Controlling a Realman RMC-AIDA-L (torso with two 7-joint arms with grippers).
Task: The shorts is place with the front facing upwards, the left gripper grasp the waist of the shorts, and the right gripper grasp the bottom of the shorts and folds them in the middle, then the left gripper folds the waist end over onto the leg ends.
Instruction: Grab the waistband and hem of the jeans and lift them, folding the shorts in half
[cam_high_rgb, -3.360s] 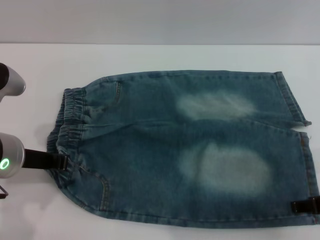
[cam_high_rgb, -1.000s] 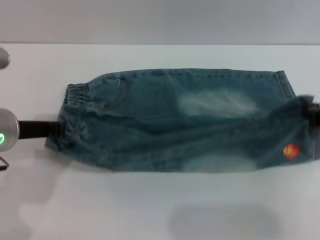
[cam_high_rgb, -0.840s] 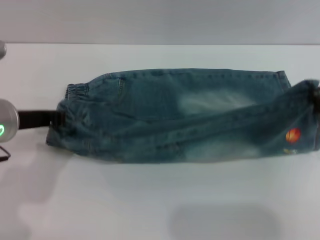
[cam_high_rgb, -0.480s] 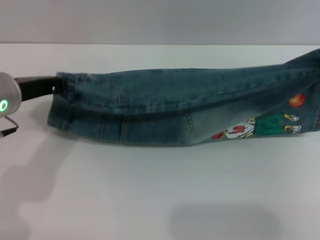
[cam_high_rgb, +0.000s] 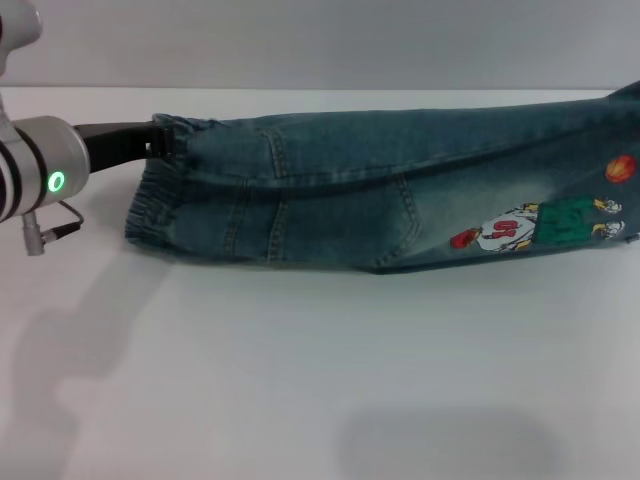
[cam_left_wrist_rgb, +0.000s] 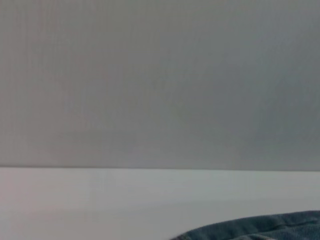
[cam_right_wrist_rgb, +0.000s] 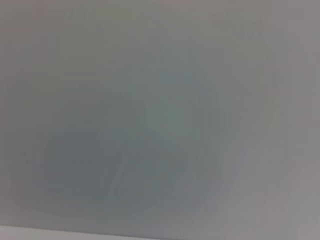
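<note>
The shorts (cam_high_rgb: 380, 190) are doubled lengthwise into a long denim strip across the far half of the table. The back side shows, with the cartoon figure print (cam_high_rgb: 540, 225) near the right end. The left gripper (cam_high_rgb: 155, 140) is shut on the upper edge of the gathered waist of the shorts (cam_high_rgb: 160, 205) at the left end, its green-lit arm (cam_high_rgb: 45, 180) reaching in from the left. The bottom of the shorts rises to the right edge of the head view and runs out of it. The right gripper is out of view. A bit of denim (cam_left_wrist_rgb: 260, 227) shows in the left wrist view.
The white table (cam_high_rgb: 320, 380) stretches bare in front of the shorts, with a grey wall (cam_high_rgb: 320, 40) behind it. The right wrist view shows only a blurred grey surface.
The near half of the shorts has been lifted and carried over toward the far side, turning the print side up. In the last half second the left gripper and waist moved farther back and right.
</note>
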